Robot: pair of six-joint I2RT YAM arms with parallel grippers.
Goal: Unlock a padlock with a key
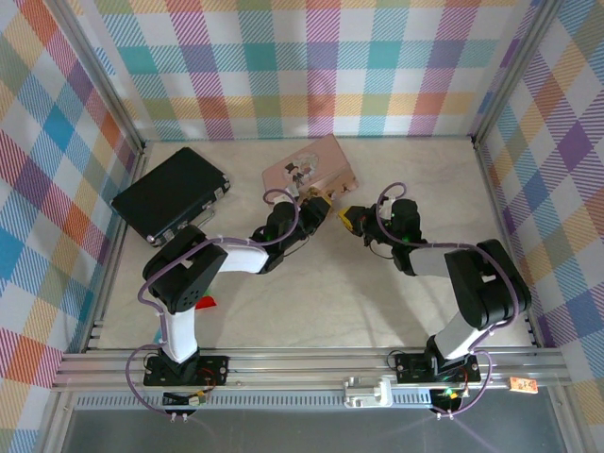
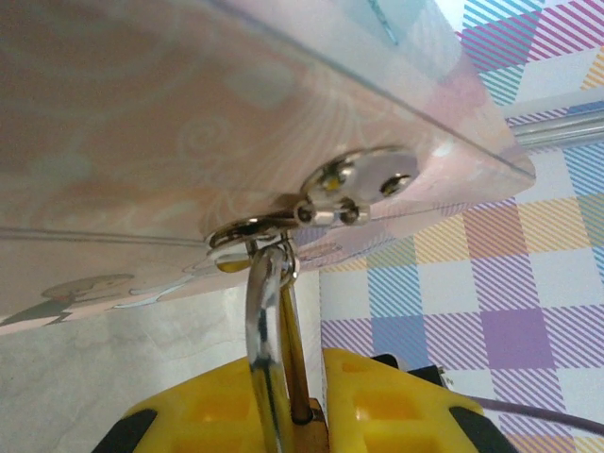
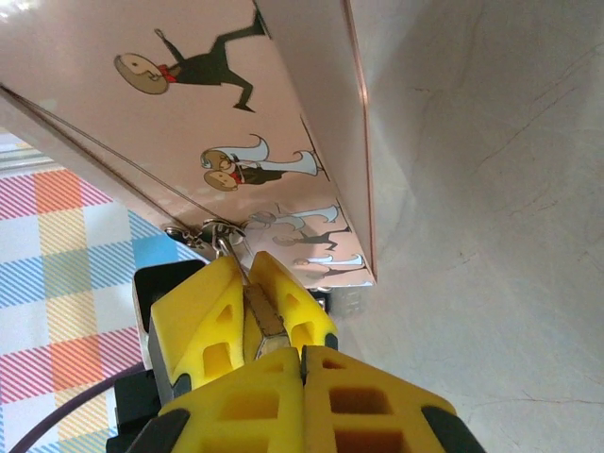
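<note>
Left claw (image 2: 302, 406) pinches the tiny brass padlock (image 2: 264, 330) hanging from the pink illustrated tin's (image 2: 189, 123) hasp (image 2: 359, 179); right claw (image 3: 302, 368), pressed together near the tin, could knock the padlock askew if misaligned.

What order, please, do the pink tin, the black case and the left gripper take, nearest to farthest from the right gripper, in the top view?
1. The left gripper, just to the left of the right gripper, almost tip to tip.
2. The pink tin, a little behind both, toward the back.
3. The black case, far off to the left.
</note>
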